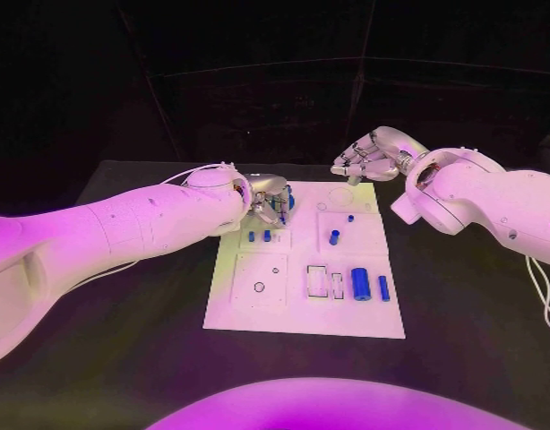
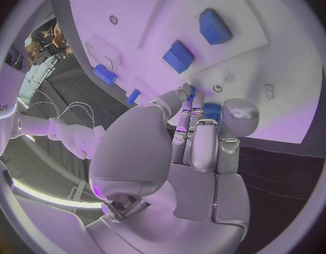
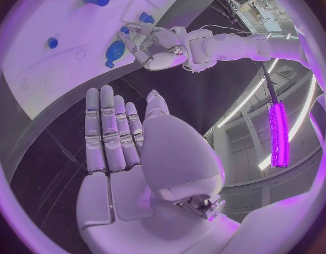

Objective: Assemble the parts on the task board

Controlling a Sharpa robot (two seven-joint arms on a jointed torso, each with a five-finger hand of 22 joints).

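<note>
— Robot hand on the left (image 1: 268,199) is down at the far left corner of the task board (image 1: 304,313), fingers curled in close around a blue part (image 1: 289,202). Do you see a firm hold?

— From the left wrist view, the fingertips (image 2: 185,91) bunch right at a ribbed blue part (image 2: 211,111) sitting on the board's surface. They're touching it or nearly so, but whether it's truly pinched I cannot tell.

— Fair. And the other side?

— Right robot hand (image 1: 365,158) hovers off the far edge of the board, above the dark tabletop (image 1: 482,313). Its own wrist view shows the fingers (image 3: 106,130) stretched out straight, side by side, palm bare, nothing held.

— Now the board itself: white, lying flat in the middle of the tabletop. Near its left edge, two small blue parts (image 1: 260,236) stand side by side just beside the left robot hand.

— To their right, a blue peg (image 1: 335,237) and a tiny blue one (image 1: 350,218) beyond it.

— On the near right, a fat blue cylinder (image 1: 360,283) lies next to a slim blue rod (image 1: 383,288), close together but apart. Pale rectangular outlines (image 1: 316,280) sit just left of the cylinder.
</note>
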